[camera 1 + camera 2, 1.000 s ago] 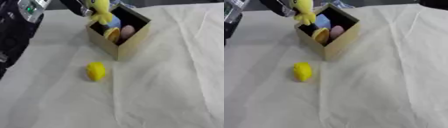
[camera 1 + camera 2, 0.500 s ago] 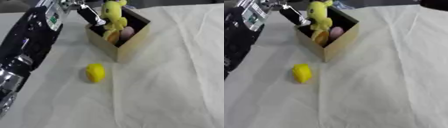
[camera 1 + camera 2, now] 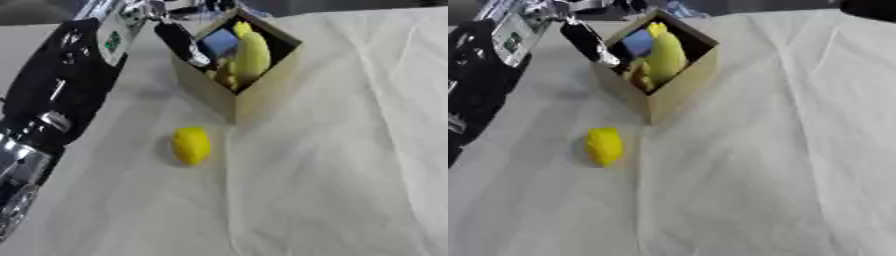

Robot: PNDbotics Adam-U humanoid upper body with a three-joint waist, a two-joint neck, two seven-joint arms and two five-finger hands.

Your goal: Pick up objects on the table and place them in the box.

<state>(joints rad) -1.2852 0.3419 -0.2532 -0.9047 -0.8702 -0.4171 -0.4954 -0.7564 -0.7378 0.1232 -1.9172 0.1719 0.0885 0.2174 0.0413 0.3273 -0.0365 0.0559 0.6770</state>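
A tan cardboard box (image 3: 249,97) stands open at the upper middle of the white cloth. Inside it lies a yellow plush toy (image 3: 251,54) beside a blue object (image 3: 220,42) and some orange-yellow pieces. My left arm comes in from the left, and my left hand (image 3: 178,39) hovers at the box's left rim with its fingers stretched out and nothing in them. A small yellow lemon-shaped object (image 3: 191,144) lies on the cloth in front of the box, apart from the hand.
The white wrinkled cloth (image 3: 780,165) covers the table out to the right and front. My black left forearm (image 3: 66,90) spans the left side. A dark shape (image 3: 870,8) shows at the top right corner.
The yellow plush toy has gone from my left hand above the box to lying inside it. The hand has let go and come down to the left rim.
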